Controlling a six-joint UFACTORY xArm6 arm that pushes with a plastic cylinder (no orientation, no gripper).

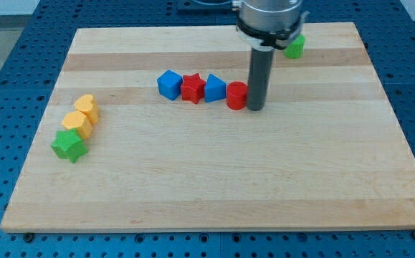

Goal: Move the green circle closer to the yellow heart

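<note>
The green circle [294, 46] sits near the view's top right, partly hidden behind the arm. The yellow heart [86, 107] lies at the view's left, above a yellow hexagon [76, 123] and a green star [68, 145]. My tip [255, 108] rests on the board at the right side of a red circle [236, 95], touching or nearly touching it. The tip is below and left of the green circle, well apart from it.
A row of blocks lies left of the tip: a blue block [169, 84], a red star [192, 88], a blue block [215, 88], then the red circle. The wooden board [214, 179] sits on a blue perforated table.
</note>
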